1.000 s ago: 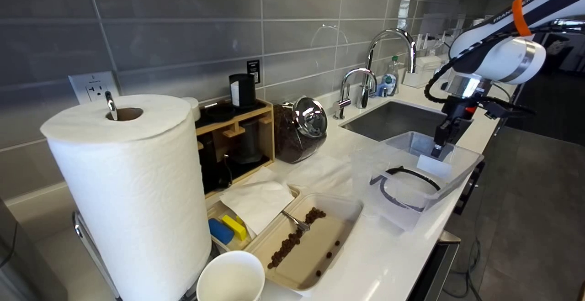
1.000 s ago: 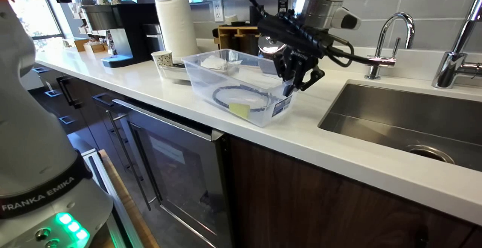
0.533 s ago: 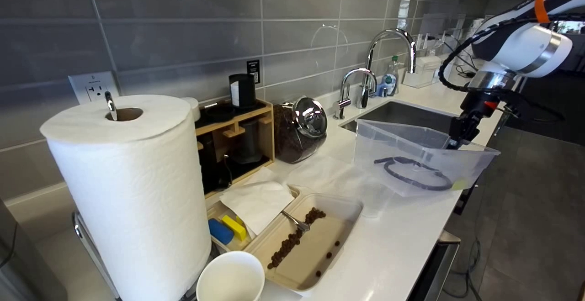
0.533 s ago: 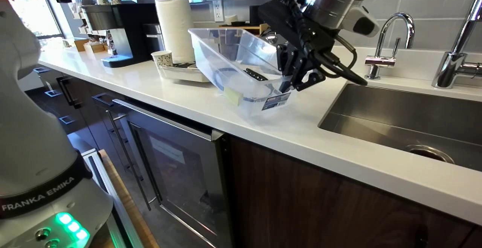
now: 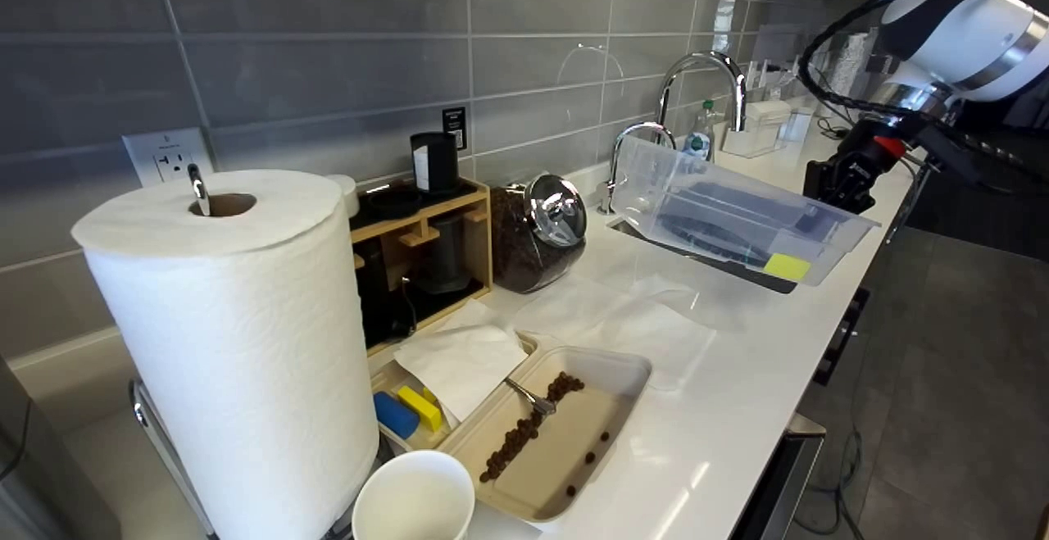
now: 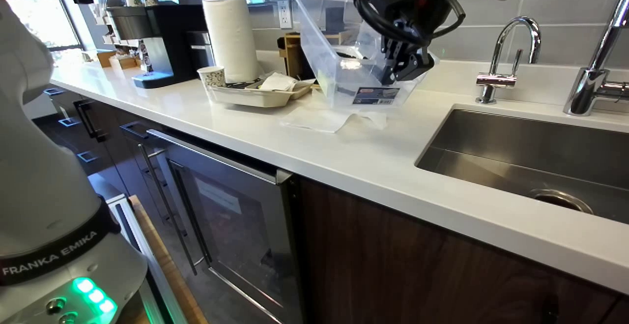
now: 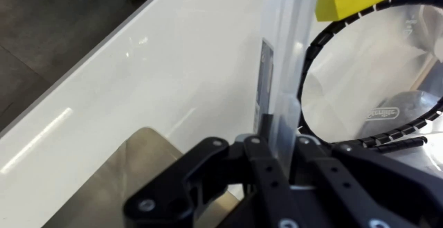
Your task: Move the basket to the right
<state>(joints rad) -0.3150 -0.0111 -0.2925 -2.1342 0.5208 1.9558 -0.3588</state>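
The basket, a pale translucent plastic tub, is raised above the counter and tilted; it shows in both exterior views point(image 5: 697, 196) point(image 6: 339, 80). A yellow piece point(image 5: 787, 267) and a dark coiled cord loop point(image 7: 313, 49) are inside it. In the wrist view the basket's end wall point(image 7: 290, 65) runs between the fingers of my gripper point(image 7: 282, 138). The gripper is shut on that wall at the rim. In the exterior views the gripper point(image 5: 824, 188) point(image 6: 393, 71) is at the basket's end nearer the sink. Part of the fingers is hidden by the wall.
The steel sink point(image 6: 530, 157) and small faucet point(image 6: 513, 48) are beside the basket. Thin paper sheets point(image 5: 656, 331) lie on the counter. A shallow tray with brown bits point(image 5: 565, 458), a glass jar point(image 5: 524, 237) and a paper towel roll point(image 5: 229, 343) stand on the same counter.
The basket has lifted off the counter with my gripper and become tilted. Both have moved mainly straight up, uncovering paper sheets.
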